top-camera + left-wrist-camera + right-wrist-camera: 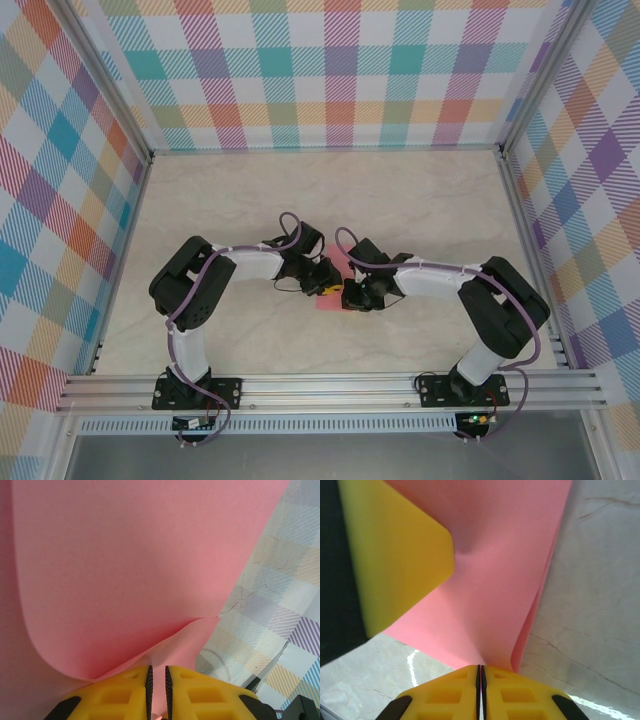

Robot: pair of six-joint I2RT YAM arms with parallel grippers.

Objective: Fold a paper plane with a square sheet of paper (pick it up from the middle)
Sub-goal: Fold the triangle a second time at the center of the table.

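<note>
From the near edge of the table [420, 200], the two arms reach inward and meet a little nearer than its middle, where the square sheet of paper [326, 300] lies on the table beneath them. The left gripper [157, 672] has its yellow fingers drawn close with a sliver of pink visible through the narrow gap, the sheet [125, 570] billowing up from it in a soft curve. The right gripper [480, 672] is clamped tight on the paper's [495, 580] lower end, where two layers show along the right-hand border, suggesting the sheet is doubled over. One yellow finger [395, 555] of the left gripper presses in from the opposite side.

The pick-up looks done and a first fold appears to be under way, though no sharp crease can be made out. No point, wings or centre line of a plane are visible; most of the folding seems to lie ahead. Beyond the grippers [328, 280] [350, 296], the pale marbled surface runs back to the checked far wall [330, 70].
</note>
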